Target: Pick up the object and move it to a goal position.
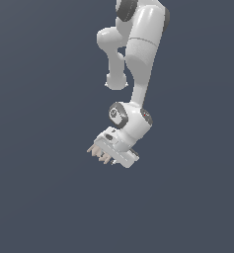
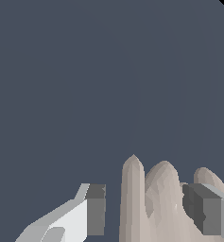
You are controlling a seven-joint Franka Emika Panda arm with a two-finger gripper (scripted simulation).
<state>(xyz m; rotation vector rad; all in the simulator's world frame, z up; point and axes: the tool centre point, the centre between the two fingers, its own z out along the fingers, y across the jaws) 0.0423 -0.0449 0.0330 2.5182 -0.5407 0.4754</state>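
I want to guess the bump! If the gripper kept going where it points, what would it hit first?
Nothing shows ahead: the gripper, with the object between its fingers, faces plain gray, though depth is unclear.

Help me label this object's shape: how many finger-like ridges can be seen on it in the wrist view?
4 on the object: one tall and narrow nearest the paler finger, one rounded beside it, one behind the darker finger, one cut by the frame edge. More may be hidden.
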